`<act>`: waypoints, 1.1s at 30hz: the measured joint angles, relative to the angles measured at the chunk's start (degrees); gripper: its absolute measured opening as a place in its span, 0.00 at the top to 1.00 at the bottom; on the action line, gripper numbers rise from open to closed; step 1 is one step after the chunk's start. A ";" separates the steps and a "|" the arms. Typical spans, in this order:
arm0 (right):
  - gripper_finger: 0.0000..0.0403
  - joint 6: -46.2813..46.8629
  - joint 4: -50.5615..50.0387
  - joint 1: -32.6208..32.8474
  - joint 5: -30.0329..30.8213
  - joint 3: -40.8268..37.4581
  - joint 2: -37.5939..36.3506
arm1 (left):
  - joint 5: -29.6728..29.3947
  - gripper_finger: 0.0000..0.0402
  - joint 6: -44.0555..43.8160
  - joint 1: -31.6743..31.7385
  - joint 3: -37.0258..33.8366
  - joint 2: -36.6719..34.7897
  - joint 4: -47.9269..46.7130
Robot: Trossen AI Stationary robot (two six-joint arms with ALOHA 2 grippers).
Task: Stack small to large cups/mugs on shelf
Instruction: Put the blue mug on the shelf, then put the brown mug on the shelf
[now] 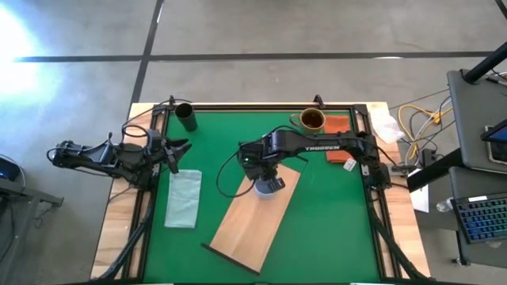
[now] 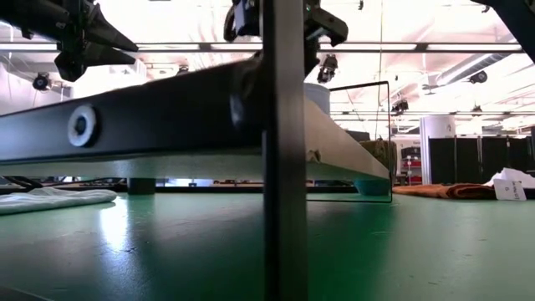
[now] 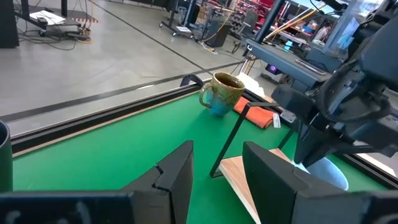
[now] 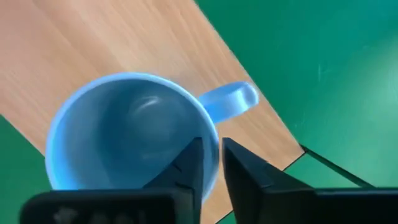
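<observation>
The pale blue-white mug is over the light-wood shelf, which lies slantwise on the green mat. It also shows in the right wrist view. My right gripper is shut on it from above. The brown glazed mug stands on the mat at the far right, also in the left wrist view. The dark cylindrical cup stands at the far left. My left gripper is open and empty at the mat's left edge. My right gripper pinches the pale blue mug's rim just beside the handle, one finger inside the mug and one outside. The fingers point down from above. The mug is upright over the shelf's far end; I cannot tell whether its base touches the wood.
A pale green cloth lies on the mat left of the shelf. An orange cloth lies beside the brown mug, with a small white tag near it. A dark frame rims the mat. Bare mat lies right of the shelf.
</observation>
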 joint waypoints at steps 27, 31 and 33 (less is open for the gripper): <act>0.68 45.47 -20.19 -22.90 11.59 11.48 -8.70 | 0.17 0.69 -3.43 0.02 0.02 0.06 0.82; 0.67 45.05 -20.13 -33.99 9.07 5.91 -12.73 | 0.23 0.69 -3.41 0.02 0.07 0.04 0.76; 0.65 44.46 -20.21 -38.68 8.26 1.97 -14.41 | 0.35 0.69 -3.42 0.02 0.07 -0.02 0.55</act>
